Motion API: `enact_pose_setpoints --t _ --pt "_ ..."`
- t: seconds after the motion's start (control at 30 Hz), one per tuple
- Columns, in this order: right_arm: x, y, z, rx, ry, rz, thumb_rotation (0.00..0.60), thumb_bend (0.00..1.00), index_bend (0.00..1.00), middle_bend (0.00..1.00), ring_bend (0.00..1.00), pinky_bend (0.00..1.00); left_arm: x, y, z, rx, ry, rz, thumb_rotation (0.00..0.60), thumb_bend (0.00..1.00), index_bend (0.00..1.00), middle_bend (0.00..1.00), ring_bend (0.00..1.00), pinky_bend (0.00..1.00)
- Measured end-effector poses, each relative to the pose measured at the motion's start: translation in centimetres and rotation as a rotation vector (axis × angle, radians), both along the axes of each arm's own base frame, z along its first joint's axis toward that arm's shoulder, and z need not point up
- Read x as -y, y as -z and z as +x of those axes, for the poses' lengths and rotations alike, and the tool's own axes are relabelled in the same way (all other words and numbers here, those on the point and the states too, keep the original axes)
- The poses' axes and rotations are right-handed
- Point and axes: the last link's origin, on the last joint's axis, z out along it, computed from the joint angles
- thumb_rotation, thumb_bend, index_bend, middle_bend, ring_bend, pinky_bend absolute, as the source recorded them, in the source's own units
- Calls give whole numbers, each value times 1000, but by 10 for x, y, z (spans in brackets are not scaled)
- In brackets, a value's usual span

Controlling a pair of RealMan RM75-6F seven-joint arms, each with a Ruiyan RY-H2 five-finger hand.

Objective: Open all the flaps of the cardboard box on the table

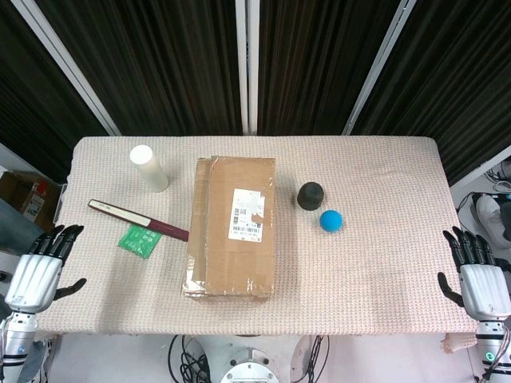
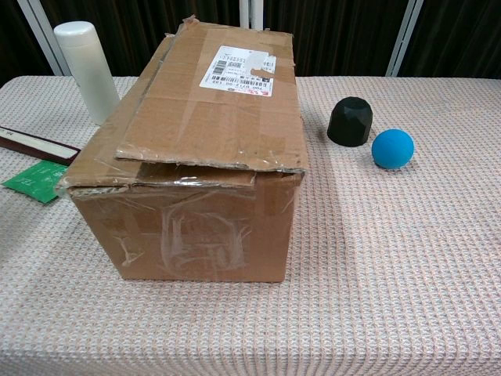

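The cardboard box lies lengthwise in the middle of the table, its top flaps folded down, with a white shipping label on the wide flap. The narrow left flap sits slightly under the wide one, and the near edge gapes a little. My left hand hovers at the table's left edge, fingers spread and holding nothing. At the right edge my right hand is likewise open and empty. Neither hand touches the box, and neither shows in the chest view.
A white cylinder stands left of the box. A dark red flat bar and a green packet lie on the left. A black cap-like object and a blue ball sit right of the box.
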Motion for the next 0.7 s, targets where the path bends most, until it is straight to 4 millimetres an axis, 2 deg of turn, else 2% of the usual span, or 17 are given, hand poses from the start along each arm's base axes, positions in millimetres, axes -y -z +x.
enact_pose_setpoints --t 0.27,0.33,0.4,0.47,0.6,0.7 --pt "2 0 2 0 -15 6 600 343 0 0 0 0 3 1 -2 6 -9 3 600 1 83 123 116 200" --pt "2 0 4 1 -30 9 600 420 0 0 0 0 4 2 -2 4 -12 2 600 0 84 123 116 200" --pt "2 -1 6 7 -51 5 600 541 0 0 0 0 5 2 -2 -1 -15 4 600 0 84 123 116 200" --pt "3 -1 9 22 -75 -1 600 604 0 0 0 0 5 2 -3 -9 -23 5 600 0 83 123 116 200" --pt "8 -3 19 56 -133 6 600 632 0 0 0 0 4 0 -5 -7 -35 5 600 0 83 123 116 200" --pt "19 -8 32 59 -192 35 600 666 0 0 0 0 3 -1 -6 -13 -33 0 600 0 83 123 116 200"
